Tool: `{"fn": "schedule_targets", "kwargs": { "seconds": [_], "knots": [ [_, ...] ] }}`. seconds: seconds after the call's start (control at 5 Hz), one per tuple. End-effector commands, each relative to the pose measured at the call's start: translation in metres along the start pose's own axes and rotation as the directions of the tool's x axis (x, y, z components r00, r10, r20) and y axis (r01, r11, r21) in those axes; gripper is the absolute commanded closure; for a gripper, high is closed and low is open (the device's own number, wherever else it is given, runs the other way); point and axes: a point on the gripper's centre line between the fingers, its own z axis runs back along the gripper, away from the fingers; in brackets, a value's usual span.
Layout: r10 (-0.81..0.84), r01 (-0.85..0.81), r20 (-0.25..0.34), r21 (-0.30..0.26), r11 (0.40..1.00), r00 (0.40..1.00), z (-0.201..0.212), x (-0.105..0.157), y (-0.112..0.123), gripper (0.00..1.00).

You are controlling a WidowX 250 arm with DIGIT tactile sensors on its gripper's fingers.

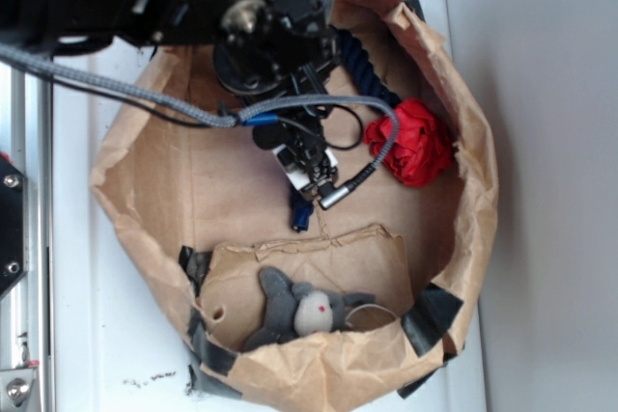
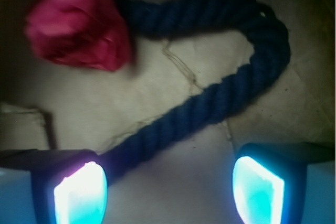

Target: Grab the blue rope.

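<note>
From the exterior view, the gripper (image 1: 307, 183) hangs low inside a crumpled brown paper bag (image 1: 463, 123), fingers pointing down over its floor; how far they spread cannot be told from here. The blue rope (image 1: 365, 67) curves out behind the arm, thick and navy, one end just below the fingers, another stretch running to the red cloth flower (image 1: 417, 142). A grey stuffed toy (image 1: 299, 311) lies in a folded pocket at the bag's near rim. Over to the wrist view: the fingers (image 2: 80, 190) stand wide apart, glowing cyan, holding nothing. The twisted rope (image 2: 210, 108) bends in a hairpin, its lower stretch running down against the left pad, and the flower (image 2: 79, 24) sits bunched beside the upper stretch.
</note>
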Motion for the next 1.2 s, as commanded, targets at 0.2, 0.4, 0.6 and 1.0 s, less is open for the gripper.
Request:
{"fn": "schedule_targets", "kwargs": {
  "seconds": [0.2, 0.4, 0.6, 1.0],
  "knots": [
    [0.277, -0.277, -0.026, -0.005, 0.961, 0.961, -0.027, 0.020, -0.004, 0.00],
    [0.331, -0.329, -0.046, 0.050, 0.943, 0.942, -0.036, 0.027, -0.004, 0.00],
    [0.313, -0.311, -0.023, 0.080, 0.947, 0.949, -0.040, 0.025, -0.002, 0.00],
    [0.301, -0.300, 0.002, 0.113, 0.947, 0.954, -0.043, 0.025, -0.001, 0.12]
  ]
}}
